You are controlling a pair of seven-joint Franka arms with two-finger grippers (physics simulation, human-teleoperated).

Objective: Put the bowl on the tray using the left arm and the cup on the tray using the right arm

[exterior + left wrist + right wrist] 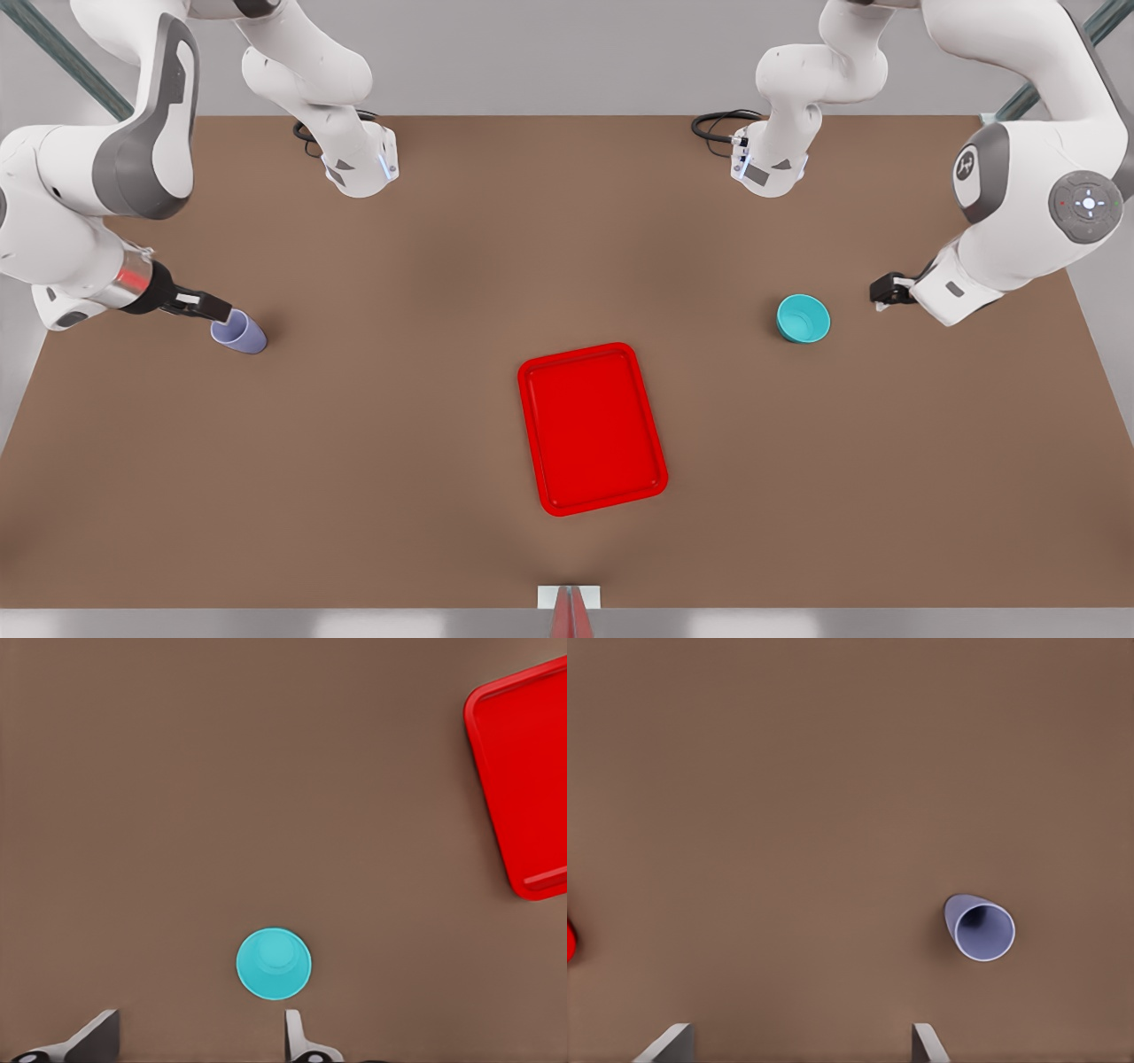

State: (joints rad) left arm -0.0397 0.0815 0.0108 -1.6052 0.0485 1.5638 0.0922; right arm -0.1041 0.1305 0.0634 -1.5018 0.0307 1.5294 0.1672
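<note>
Spanning the whole front view, the brown tabletop (399, 425) carries every item, and both arms are cut off by the frame's upper edge. The red tray (592, 428) lies just below centre, at about 6 o'clock from the tabletop's middle; only one end of it is seen in the left wrist view (523, 771), and a mere red sliver in the right wrist view (570, 939). The teal bowl (803, 319) stands upright at roughly 2 o'clock from the tray, well apart from it, and its inside is shown from straight above in the left wrist view (274, 963). The lavender cup (238, 332) sits at about 10 o'clock from the tray, far off.

The left hand (889, 290) hovers near the bowl at its 3 o'clock, not touching; its fingers are largely hidden in the front view, yet are seen spread apart in the left wrist view (199, 1041). The right hand (211, 307) is seen right at the cup's rim in the front view; contact cannot be told. Its fingers stand wide apart in its wrist view (799, 1045), with the cup beyond them.
</note>
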